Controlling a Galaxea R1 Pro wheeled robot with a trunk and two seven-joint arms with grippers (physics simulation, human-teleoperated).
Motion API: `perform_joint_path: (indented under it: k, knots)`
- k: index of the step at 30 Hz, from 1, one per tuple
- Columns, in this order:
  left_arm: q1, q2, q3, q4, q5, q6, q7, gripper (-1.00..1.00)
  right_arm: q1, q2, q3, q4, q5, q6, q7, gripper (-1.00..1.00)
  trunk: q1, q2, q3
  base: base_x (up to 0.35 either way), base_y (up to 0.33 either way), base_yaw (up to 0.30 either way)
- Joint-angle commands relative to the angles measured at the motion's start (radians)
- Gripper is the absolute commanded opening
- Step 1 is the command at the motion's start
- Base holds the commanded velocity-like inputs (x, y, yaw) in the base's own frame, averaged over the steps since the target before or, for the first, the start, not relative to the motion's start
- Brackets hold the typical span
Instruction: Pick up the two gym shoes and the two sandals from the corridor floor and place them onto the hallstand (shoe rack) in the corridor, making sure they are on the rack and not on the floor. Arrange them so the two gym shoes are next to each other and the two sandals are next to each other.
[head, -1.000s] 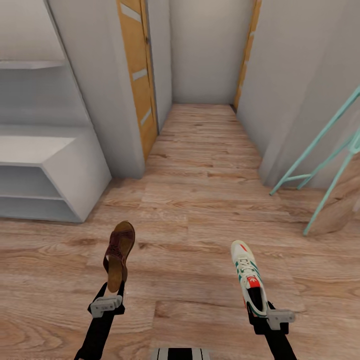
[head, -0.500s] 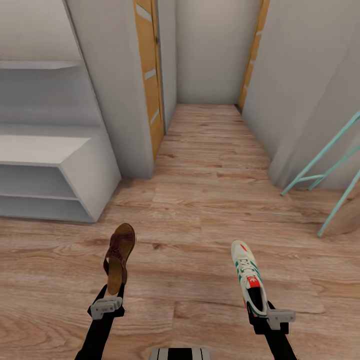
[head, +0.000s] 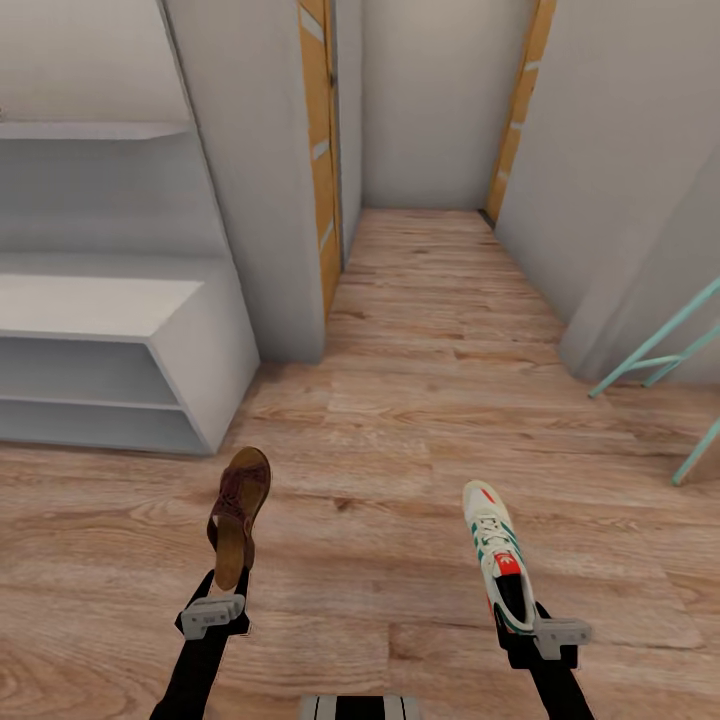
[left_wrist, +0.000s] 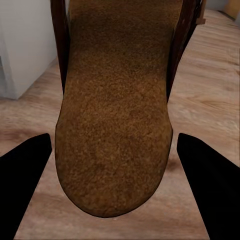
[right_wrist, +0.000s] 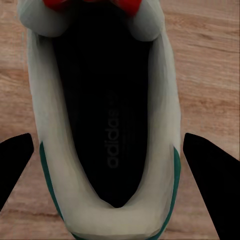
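Note:
A dark brown sandal (head: 238, 510) with a tan footbed is held above the corridor floor (head: 420, 330), my left gripper (head: 222, 592) shut on its heel end. In the left wrist view the footbed of the sandal (left_wrist: 115, 110) runs between the black fingers (left_wrist: 22, 182). A white gym shoe (head: 497, 560) with green stripes and a red tongue patch sits in my right gripper (head: 518, 618), gripped at the heel. From the right wrist the gym shoe (right_wrist: 107, 125) shows its dark insole between the fingers (right_wrist: 212, 175). The light-grey hallstand (head: 195, 325) stands ahead at the left.
A thin wall shelf (head: 95, 130) hangs above the hallstand. Beyond a grey wall corner (head: 260, 200), a narrow passage runs on between two wooden doors (head: 322, 150) (head: 520, 110). Teal metal legs (head: 655, 350) lean at the right edge.
The whole head view has shifted: hallstand, doors and teal legs now sit further right in the picture, so the camera moved. Both grippers and their shoes keep the same place.

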Motion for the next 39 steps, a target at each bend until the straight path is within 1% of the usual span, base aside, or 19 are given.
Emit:
perform_joint_path:
  k: [1,12,25,31,39]
  knots:
    - [0.0,0.0,0.0,0.0,-0.001,0.0,-0.001,-1.0,0.0,0.0,0.0,0.0,0.0,0.0,-0.001,-1.0,0.0,0.0,0.0,0.143,0.285,0.0]
    - [0.0,0.0,0.001,0.001,0.001,0.0,-0.004,-1.0,0.0,0.0,-0.001,0.0,0.0,0.001,-0.001,-1.0,0.0,0.0,0.0,0.147,0.285,-0.003]
    - [0.0,0.0,0.001,0.001,0.0,0.0,-0.004,-1.0,0.0,0.0,-0.004,0.001,0.0,0.003,-0.001,-1.0,0.0,0.0,0.004,0.151,0.284,-0.142]
    - [0.0,0.0,-0.001,0.001,-0.001,0.0,-0.001,-1.0,-0.001,0.0,-0.005,0.001,0.0,0.004,-0.001,-1.0,0.0,0.0,0.005,0.137,0.283,-0.048]
    - [0.0,0.0,0.0,0.001,0.0,0.0,0.001,-1.0,-0.001,0.0,-0.005,0.001,0.0,0.004,-0.002,-1.0,0.0,0.0,0.005,0.053,0.287,-0.013]
